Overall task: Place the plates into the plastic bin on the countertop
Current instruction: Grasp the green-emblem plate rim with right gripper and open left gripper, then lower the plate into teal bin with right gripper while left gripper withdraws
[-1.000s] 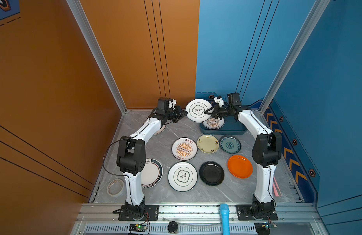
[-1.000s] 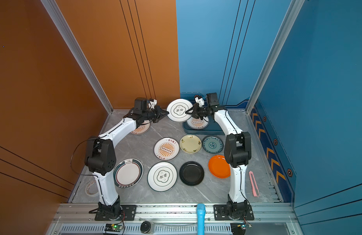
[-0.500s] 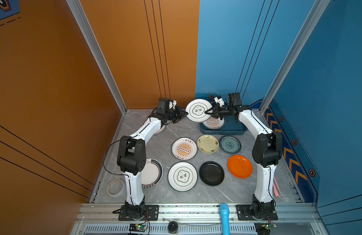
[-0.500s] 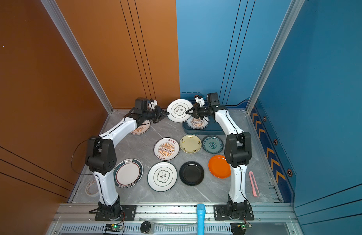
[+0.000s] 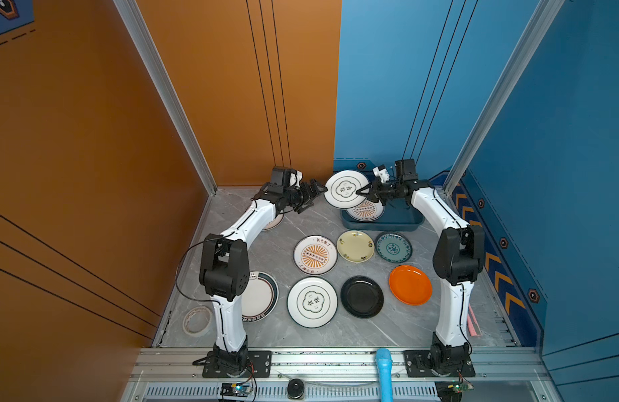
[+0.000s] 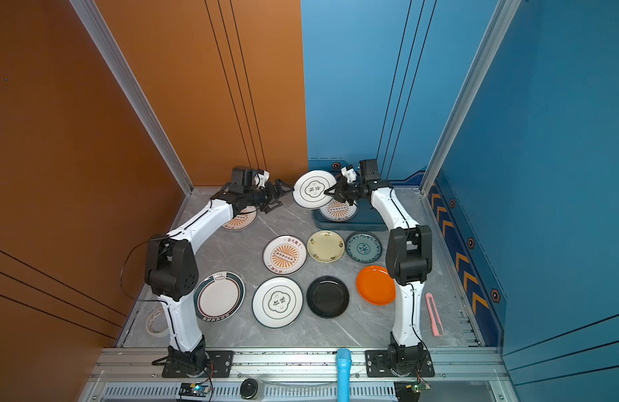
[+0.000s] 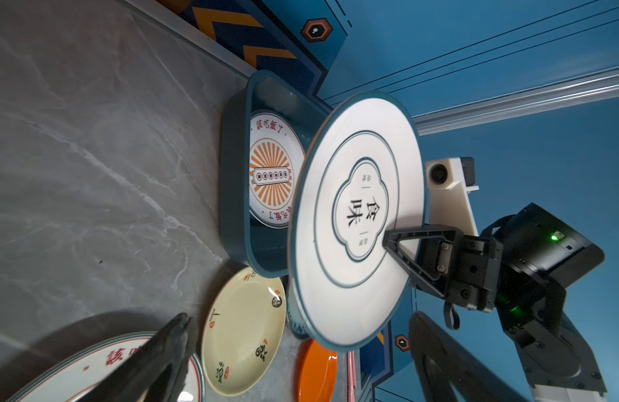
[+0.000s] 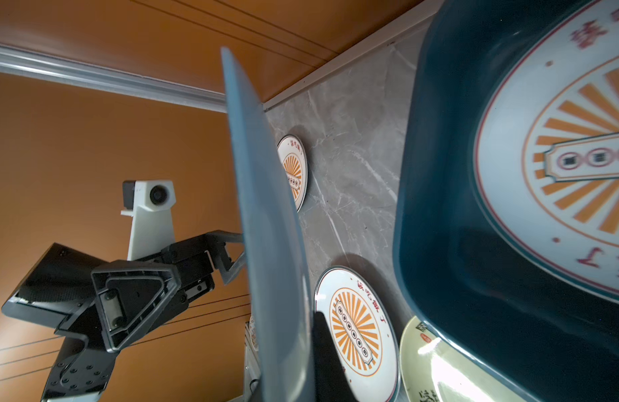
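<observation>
Left gripper (image 5: 313, 199): jaws spread wide, empty, just beside the emblem plate (image 5: 339, 200).
Right gripper (image 5: 364, 190): clamped on that plate's rim.
Emblem plate: tilted in the air, over the plastic bin (image 5: 403, 223) holding a sunburst plate (image 5: 365, 211).

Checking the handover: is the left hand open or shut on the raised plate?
Open. The left hand holds its fingers wide apart; only the right hand pinches the plate.

Your bin (image 5: 405, 222) sat at the back of the counter (image 5: 294, 219) with one plate (image 5: 365, 211) in it. A raised plate (image 5: 346, 189) hung over its left edge, between your left gripper (image 5: 315, 199) and right gripper (image 5: 362, 191).
</observation>
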Controlling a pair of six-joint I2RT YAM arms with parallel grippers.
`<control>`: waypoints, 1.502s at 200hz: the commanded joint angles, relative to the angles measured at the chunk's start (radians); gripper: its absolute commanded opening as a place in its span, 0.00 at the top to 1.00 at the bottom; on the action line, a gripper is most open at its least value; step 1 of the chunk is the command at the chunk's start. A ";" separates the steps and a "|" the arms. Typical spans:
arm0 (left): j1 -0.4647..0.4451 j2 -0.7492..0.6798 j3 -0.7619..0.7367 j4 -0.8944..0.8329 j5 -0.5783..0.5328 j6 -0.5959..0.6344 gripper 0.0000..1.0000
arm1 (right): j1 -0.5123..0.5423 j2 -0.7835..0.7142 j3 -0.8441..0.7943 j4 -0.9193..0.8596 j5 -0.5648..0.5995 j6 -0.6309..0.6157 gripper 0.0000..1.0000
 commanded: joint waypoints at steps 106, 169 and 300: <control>0.122 -0.272 -0.278 -0.235 -0.158 0.166 0.02 | -0.133 0.141 0.081 -0.157 0.220 0.026 1.00; 0.142 -0.328 -0.333 -0.243 -0.205 0.153 0.02 | -0.128 0.256 0.180 -0.184 0.243 0.060 1.00; 0.161 -0.293 -0.311 -0.237 -0.140 0.154 0.02 | -0.103 0.341 0.262 -0.302 0.309 0.052 0.89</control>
